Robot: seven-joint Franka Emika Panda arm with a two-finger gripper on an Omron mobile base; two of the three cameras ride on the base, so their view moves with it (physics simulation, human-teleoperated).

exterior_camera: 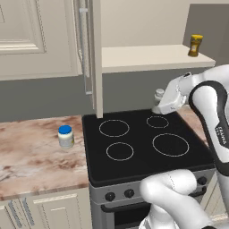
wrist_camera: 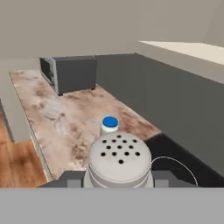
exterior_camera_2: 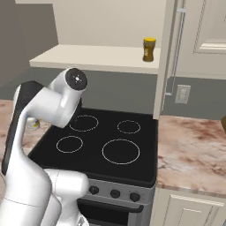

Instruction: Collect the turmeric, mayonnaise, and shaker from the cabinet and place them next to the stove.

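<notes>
My gripper (exterior_camera: 162, 103) is shut on the shaker (exterior_camera: 159, 95) and holds it in the air over the stove (exterior_camera: 138, 152). In the hand view the shaker's grey perforated top (wrist_camera: 119, 157) sits between my fingertips, at my gripper (wrist_camera: 116, 181). Just beyond it the mayonnaise (wrist_camera: 109, 124) stands upright on the counter, and the left base view places that jar (exterior_camera: 65, 136) left of the cooktop. The turmeric (exterior_camera: 195, 45) (exterior_camera_2: 149, 49) stands on the open cabinet's shelf (exterior_camera: 147, 57) above the stove (exterior_camera_2: 110, 145), near its right end.
Two open cabinet doors hang down at either side of the stove (exterior_camera: 91, 53) (exterior_camera_2: 165, 57). Marble counter runs on both sides (exterior_camera: 31, 156) (exterior_camera_2: 194, 145). A dark boxy appliance (wrist_camera: 70, 73) stands at the far end of the left counter. A wall outlet (exterior_camera_2: 182, 93) is on the backsplash.
</notes>
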